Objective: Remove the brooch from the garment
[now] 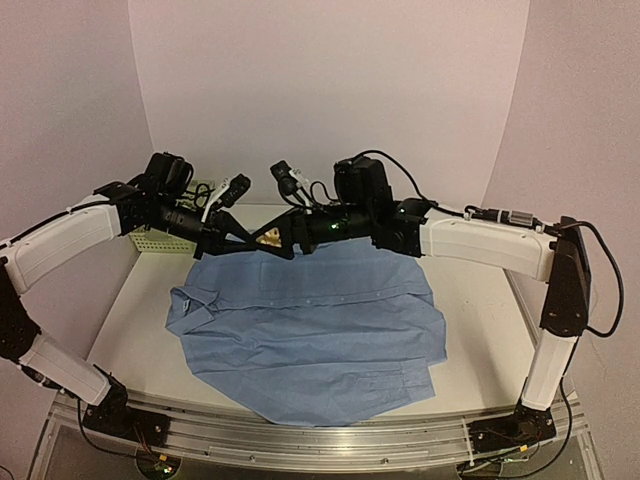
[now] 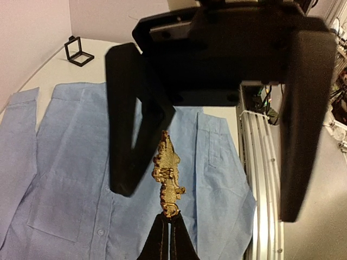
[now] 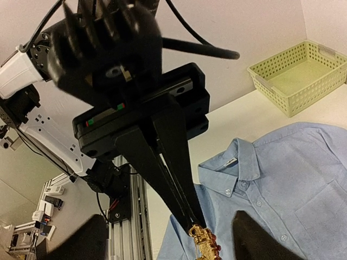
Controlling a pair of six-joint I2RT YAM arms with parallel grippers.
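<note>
**High above the desk: brooch in left pincer, clear of shirt**

Left pincer [image 2: 169,218] is clamped tight on the end of the brooch [image 2: 167,173], holding it in the air. Right pincer [image 2: 209,200] has its fingers wide apart, straddling the brooch; can't tell if they touch. Shirt [image 1: 310,330] lies flat mid-desk [image 1: 480,330], collar toward the left edge. Green basket [image 3: 298,76] sits at the far-left corner. Collar label [image 3: 230,161] is too small to read.
</note>
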